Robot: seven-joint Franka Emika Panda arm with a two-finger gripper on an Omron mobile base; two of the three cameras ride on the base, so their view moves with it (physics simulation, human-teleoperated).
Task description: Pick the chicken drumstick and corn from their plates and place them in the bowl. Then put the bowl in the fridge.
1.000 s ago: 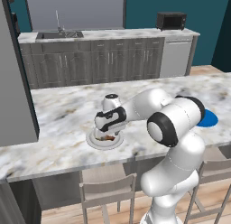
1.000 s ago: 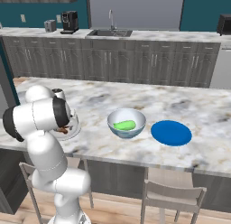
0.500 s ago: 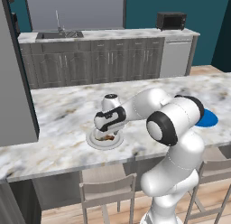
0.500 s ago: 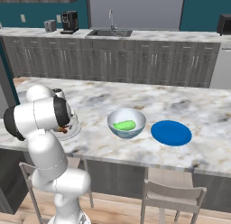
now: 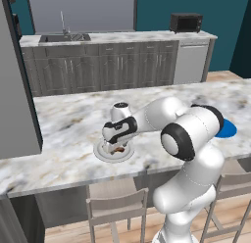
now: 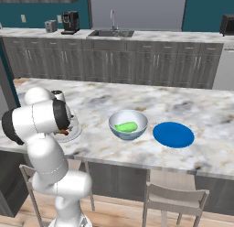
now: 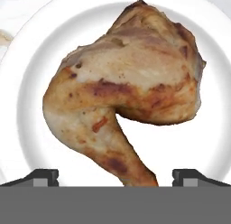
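The chicken drumstick [image 7: 122, 92] lies on the pale grey-white plate [image 7: 207, 142], browned and glossy. My gripper [image 7: 115, 175] hangs open just above it, one fingertip [image 7: 43, 175] on each side of its thin end, not touching. In the left base view the gripper [image 5: 116, 145] points down onto the plate [image 5: 100, 151] near the counter's front edge. The corn [image 6: 126, 127] lies inside the bowl [image 6: 129, 117], to the right of the white plate [image 6: 73, 132]. The blue plate [image 6: 173, 134] sits bare beside the bowl. The fridge [image 5: 14, 90] stands at the left.
The marble island counter [image 5: 63, 124] has stools [image 5: 115, 207] tucked under its front edge. Behind it runs a row of dark grey cabinets [image 5: 117, 65] with a sink [image 5: 63, 37], a microwave [image 5: 186, 22] and a coffee machine [image 6: 69, 21].
The hand has sunk slightly toward the plate. The jaws stay wide and nothing else has moved.
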